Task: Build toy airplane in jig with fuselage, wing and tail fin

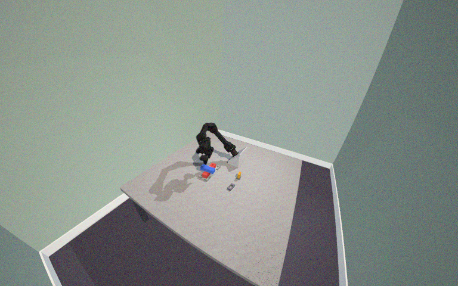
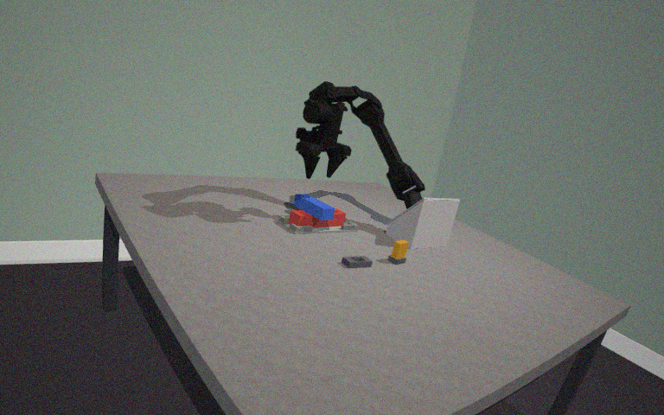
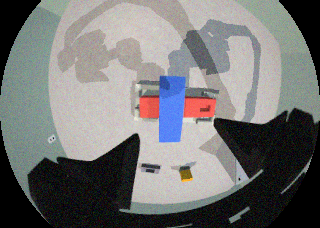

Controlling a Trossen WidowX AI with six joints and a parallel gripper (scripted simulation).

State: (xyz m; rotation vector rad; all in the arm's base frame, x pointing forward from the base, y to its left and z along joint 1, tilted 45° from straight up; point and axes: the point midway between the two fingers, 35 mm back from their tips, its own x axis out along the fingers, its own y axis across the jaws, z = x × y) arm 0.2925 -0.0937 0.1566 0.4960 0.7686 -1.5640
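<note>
Pale green walls stood behind the grey counter (image 1: pixel 253 212) (image 2: pixel 377 318) (image 3: pixel 100 38), where the small orange upright tail fin (image 1: pixel 238 174) (image 2: pixel 399 250) (image 3: pixel 186 175) stood in its dark holder; probably light and stiff, best pinched across its sides by my wide-spread, unloaded gripper (image 2: pixel 319 177) (image 3: pixel 178 130).

Your blue wing (image 1: pixel 207 168) (image 2: pixel 314 207) (image 3: pixel 171 109) lies across red fuselage (image 1: pixel 206 174) (image 2: pixel 300 218) (image 3: pixel 149 107) in cradle (image 1: pixel 206 179) (image 2: pixel 302 231) (image 3: pixel 136 102); yellow tail fin (image 1: pixel 238 174) (image 2: pixel 399 249) (image 3: pixel 186 175) upright, approx. 5 o'clock in wrist cam.

The black arm (image 1: pixel 209 127) (image 2: pixel 384 136) is arching over the counter (image 1: pixel 245 212) (image 2: pixel 377 318) (image 3: pixel 100 118), its open, empty claw (image 1: pixel 205 162) (image 2: pixel 319 177) (image 3: pixel 178 130) pointing toward six o'clock in the exterior view.
</note>
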